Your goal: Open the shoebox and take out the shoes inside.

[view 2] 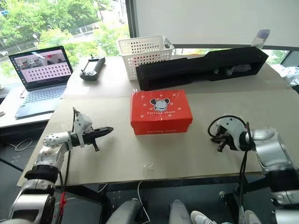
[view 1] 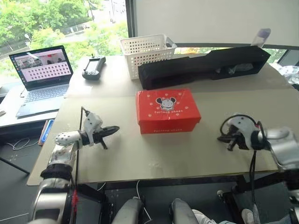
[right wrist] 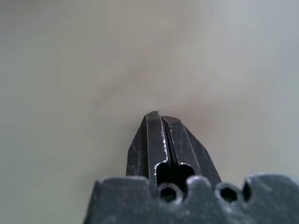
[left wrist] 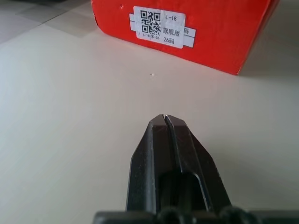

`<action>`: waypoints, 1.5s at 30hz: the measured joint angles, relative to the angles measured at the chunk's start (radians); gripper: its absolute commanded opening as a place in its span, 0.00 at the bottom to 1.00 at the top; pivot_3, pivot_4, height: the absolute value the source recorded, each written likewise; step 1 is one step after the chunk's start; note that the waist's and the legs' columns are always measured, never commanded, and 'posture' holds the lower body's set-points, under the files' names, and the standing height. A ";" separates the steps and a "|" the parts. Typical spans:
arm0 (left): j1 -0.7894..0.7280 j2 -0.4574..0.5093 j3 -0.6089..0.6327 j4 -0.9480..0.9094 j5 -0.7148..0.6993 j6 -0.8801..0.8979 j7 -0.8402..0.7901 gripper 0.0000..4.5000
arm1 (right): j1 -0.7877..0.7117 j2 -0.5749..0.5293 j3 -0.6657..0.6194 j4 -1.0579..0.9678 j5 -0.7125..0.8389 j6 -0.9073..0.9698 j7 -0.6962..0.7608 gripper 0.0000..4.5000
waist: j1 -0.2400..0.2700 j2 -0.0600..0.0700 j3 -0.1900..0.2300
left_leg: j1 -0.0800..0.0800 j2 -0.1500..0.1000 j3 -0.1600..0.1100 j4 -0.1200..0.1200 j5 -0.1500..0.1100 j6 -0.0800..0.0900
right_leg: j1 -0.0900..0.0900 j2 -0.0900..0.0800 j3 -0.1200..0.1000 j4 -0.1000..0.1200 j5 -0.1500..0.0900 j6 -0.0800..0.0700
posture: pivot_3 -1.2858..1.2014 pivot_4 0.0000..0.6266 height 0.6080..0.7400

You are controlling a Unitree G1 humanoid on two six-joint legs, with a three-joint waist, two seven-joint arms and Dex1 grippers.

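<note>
Evidently nothing is open yet: the shoebox (view 1: 168,111) sits lid-up at the frame's centre on the worktop (view 1: 187,154), flanked by the left end effector (view 1: 111,129) and right end effector (view 1: 229,140), both pinched together and empty, likely poised for its lid.

shoebox (view 1: 167,111): red, white paw prints, cartoon mouse logo
basket (view 1: 142,52): white, perforated
case (view 1: 204,65): black
desk (view 1: 187,149): beige

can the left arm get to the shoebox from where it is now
Probably yes. The left gripper is shut, empty and pointed toward the closed shoebox, with only bare table between them. The left wrist view shows the box's labelled end straight ahead.
</note>
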 measured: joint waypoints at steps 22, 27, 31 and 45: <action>0.432 0.044 0.053 -0.756 -0.242 0.306 0.199 0.00 | -0.100 0.494 -0.022 -0.354 0.140 0.366 -0.585 0.00 | 0.004 0.001 -0.001 | 0.002 -0.001 0.003 -0.003 0.000 0.000 | -0.001 -0.010 -0.001 0.000 -0.005 -0.007 | 0.52 0.24 0.99; 0.407 0.053 0.053 -0.756 -0.251 0.307 0.201 0.00 | -0.101 0.503 0.013 -0.354 0.143 0.366 -0.587 0.00 | 0.001 0.001 -0.001 | 0.002 -0.001 0.003 -0.003 0.000 0.000 | -0.001 -0.010 -0.001 0.000 -0.006 -0.007 | 0.52 0.24 0.99; 0.406 0.053 0.049 -0.756 -0.256 0.307 0.200 0.00 | -0.100 0.516 0.025 -0.354 0.159 0.366 -0.588 0.00 | -0.002 0.001 -0.001 | 0.002 -0.001 0.003 -0.004 0.000 0.000 | -0.001 -0.010 -0.001 0.000 -0.006 -0.008 | 0.52 0.24 0.99; 0.405 0.055 0.041 -0.756 -0.255 0.307 0.219 0.00 | -0.217 0.513 0.041 -0.357 0.207 0.385 -0.597 0.00 | 0.004 0.001 -0.001 | 0.002 -0.001 0.002 -0.005 0.000 -0.001 | -0.002 -0.011 -0.004 -0.001 -0.007 -0.008 | 0.52 0.24 0.99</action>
